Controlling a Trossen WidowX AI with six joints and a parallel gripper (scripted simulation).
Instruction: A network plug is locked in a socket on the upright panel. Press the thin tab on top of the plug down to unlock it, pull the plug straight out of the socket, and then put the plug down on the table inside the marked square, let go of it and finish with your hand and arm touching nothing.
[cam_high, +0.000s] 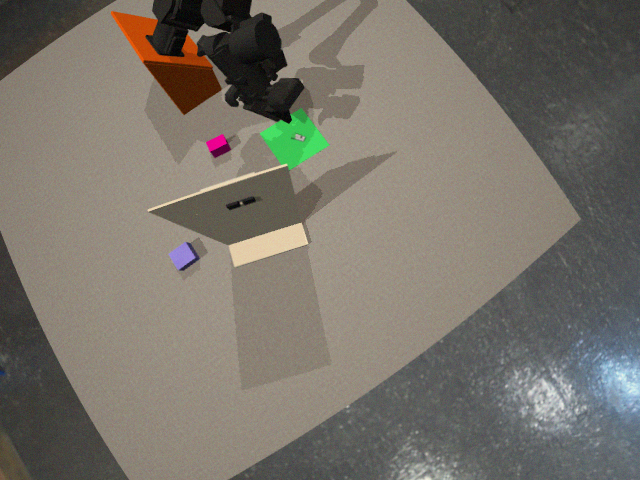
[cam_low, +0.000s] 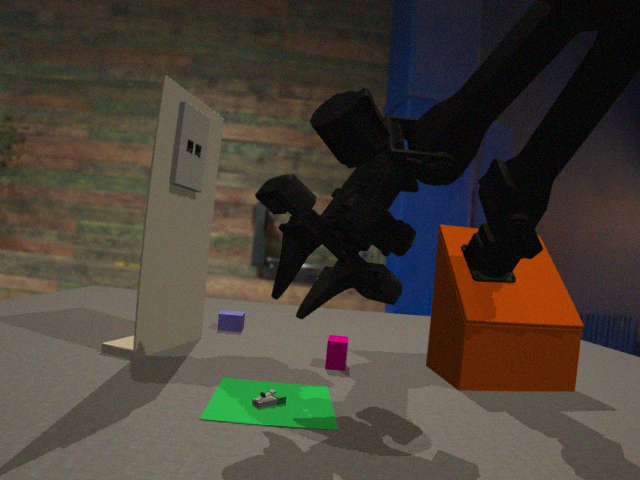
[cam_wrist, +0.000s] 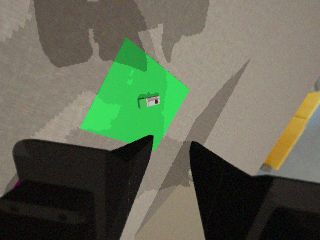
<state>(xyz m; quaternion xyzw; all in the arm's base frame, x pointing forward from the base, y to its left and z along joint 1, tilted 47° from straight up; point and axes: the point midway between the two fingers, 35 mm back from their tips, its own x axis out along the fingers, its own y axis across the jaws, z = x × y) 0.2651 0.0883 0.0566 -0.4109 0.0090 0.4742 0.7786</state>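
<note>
The small grey plug (cam_high: 294, 134) (cam_low: 265, 401) (cam_wrist: 151, 99) lies on the green marked square (cam_high: 290, 157) (cam_low: 222, 410) (cam_wrist: 100, 117), inside its edges. My gripper (cam_low: 287, 307) (cam_wrist: 171, 143) is open and empty, its fingers apart in the air above the table, clear of the plug. In the top view its fingertips show only in part, beside the square's back corner. The upright panel (cam_high: 268, 206) (cam_low: 173, 248) stands on its foot. Its socket plate (cam_low: 189, 170) shows two dark openings with no plug in them.
A magenta block (cam_high: 218, 145) (cam_low: 337, 353) stands between the panel and the orange base (cam_high: 180, 85) (cam_low: 516, 359) that carries the arm. A purple block (cam_high: 183, 256) (cam_low: 231, 321) lies beside the panel. The arm's shadow falls partly over the green square.
</note>
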